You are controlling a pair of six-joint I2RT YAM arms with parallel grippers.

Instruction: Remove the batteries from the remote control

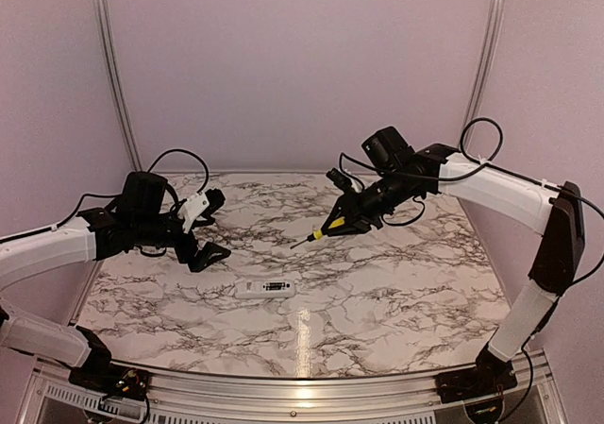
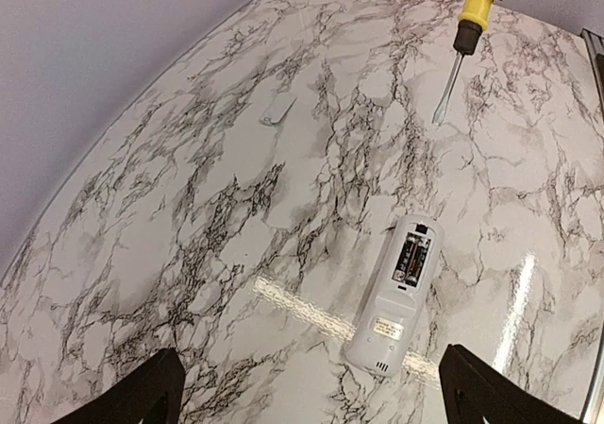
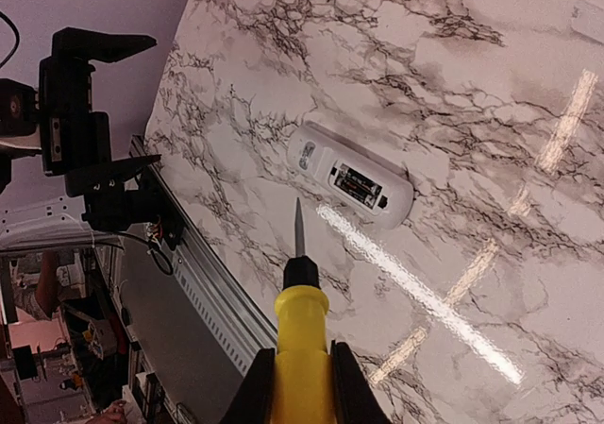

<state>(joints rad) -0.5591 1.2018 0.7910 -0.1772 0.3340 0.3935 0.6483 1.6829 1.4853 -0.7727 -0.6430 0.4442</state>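
Observation:
The white remote control (image 1: 265,288) lies flat on the marble table, back side up, with its compartment uncovered. The two dark batteries (image 2: 412,259) sit side by side inside it, also seen as batteries (image 3: 357,186) in the right wrist view. My left gripper (image 1: 215,228) hovers open to the left of and above the remote control (image 2: 396,301), nothing between its fingers. My right gripper (image 3: 300,367) is shut on a yellow-handled screwdriver (image 3: 302,311), held in the air behind the remote control (image 3: 349,177), with its tip pointing down towards it and not touching.
A small white battery cover (image 2: 276,112) lies loose on the table behind and to the right of the remote control. Pink walls close in the back and sides. A metal rail (image 3: 208,292) runs along the table's near edge.

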